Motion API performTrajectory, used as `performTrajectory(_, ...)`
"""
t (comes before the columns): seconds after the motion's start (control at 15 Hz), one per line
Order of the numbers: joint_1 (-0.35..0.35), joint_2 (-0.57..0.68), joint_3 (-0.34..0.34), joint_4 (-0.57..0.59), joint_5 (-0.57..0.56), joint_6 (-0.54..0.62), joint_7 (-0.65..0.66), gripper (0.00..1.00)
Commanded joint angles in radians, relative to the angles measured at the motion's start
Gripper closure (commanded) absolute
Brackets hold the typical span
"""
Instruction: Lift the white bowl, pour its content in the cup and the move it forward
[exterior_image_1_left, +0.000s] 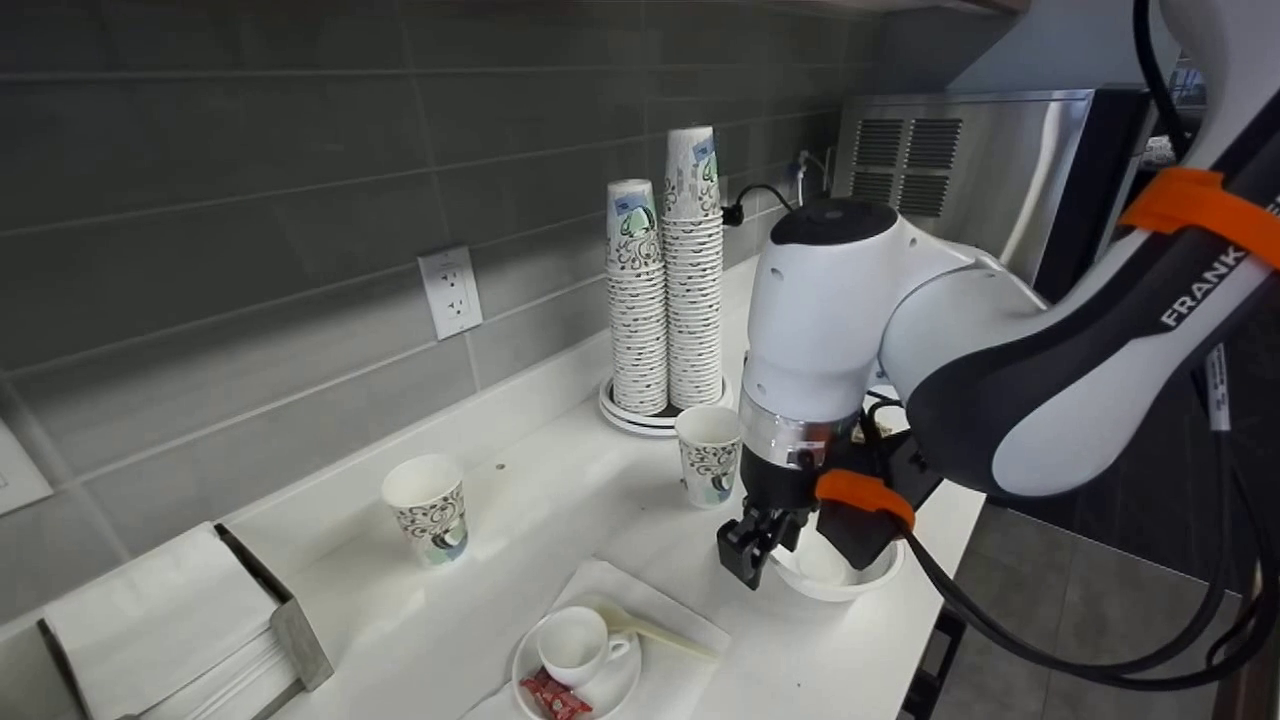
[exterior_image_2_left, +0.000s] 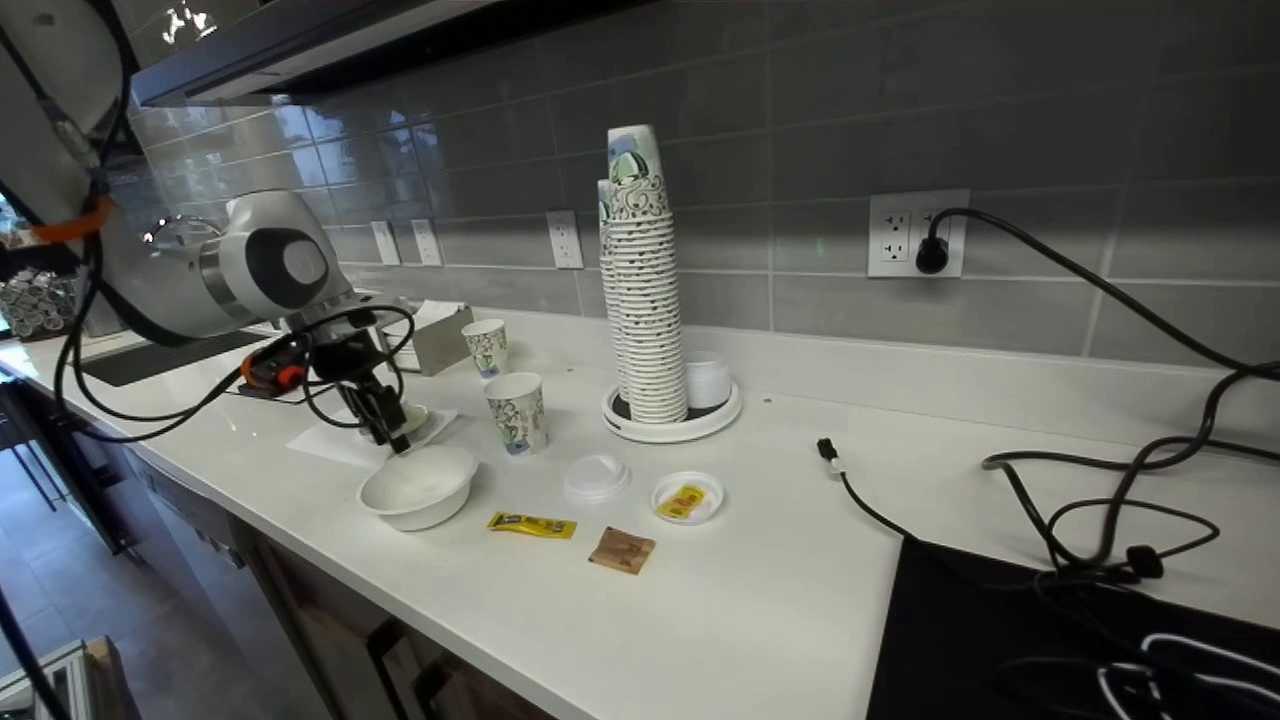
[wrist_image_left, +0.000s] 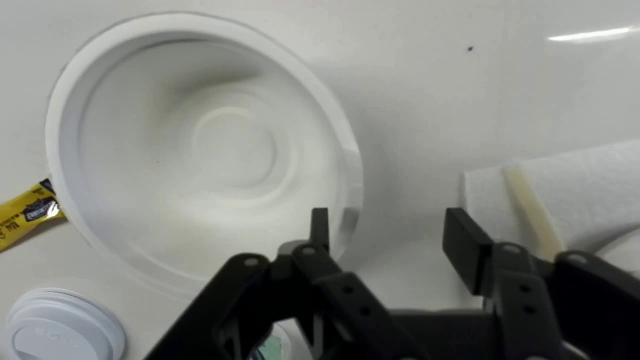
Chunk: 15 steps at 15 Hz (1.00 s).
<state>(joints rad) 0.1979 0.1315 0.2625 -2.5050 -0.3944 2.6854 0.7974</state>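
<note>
The white bowl (wrist_image_left: 130, 120) stands upright on the counter, with a tiny dark speck inside. It shows in both exterior views (exterior_image_1_left: 840, 590) (exterior_image_2_left: 412, 505). My gripper (wrist_image_left: 387, 230) is open and empty. In the wrist view, one finger is over the inside of the bowl's rim and the other is outside it. The gripper is above the bowl's side in both exterior views (exterior_image_1_left: 750, 550) (exterior_image_2_left: 388, 428); exact height is unclear. A white patterned paper cup (exterior_image_1_left: 708, 465) (exterior_image_2_left: 518, 415) stands beside the bowl toward the wall. A second similar cup (exterior_image_1_left: 430, 515) (exterior_image_2_left: 487, 348) stands farther along.
Tall cup stacks (exterior_image_1_left: 665, 330) (exterior_image_2_left: 645, 310) stand on a round tray near the wall. A lid (wrist_image_left: 65, 325), yellow packet (exterior_image_2_left: 532, 525), brown packet (exterior_image_2_left: 622, 550) and small dish (exterior_image_2_left: 712, 505) lie nearby. A napkin (exterior_image_1_left: 690, 610) holds a spoon and saucer with a teacup (exterior_image_1_left: 572, 645).
</note>
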Motion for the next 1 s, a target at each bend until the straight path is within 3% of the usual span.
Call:
performTrajectory(0.0, 0.045, -0.129, 0.019, -0.019, 0.231, -0.058, -0.116, 0.07)
performTrajectory(0.07, 0.051, -0.174, 0.018, -0.015, 0.299, -0.106, -0.098, 0.01)
performTrajectory(0.27, 0.035, -0.306, -0.004, -0.009, 0.383, -0.183, -0.076, 0.00)
performTrajectory(0.6, 0.005, -0.547, -0.043, -0.036, 0.363, -0.291, -0.271, 0.00)
performTrajectory(0.67, 0.004, -0.579, -0.065, -0.027, 0.395, -0.379, -0.325, 0.00)
performTrajectory(0.73, -0.018, -0.488, -0.016, 0.003, 0.362, -0.302, -0.244, 0.00)
performTrajectory(0.93, -0.024, -0.568, -0.038, -0.008, 0.382, -0.377, -0.310, 0.00)
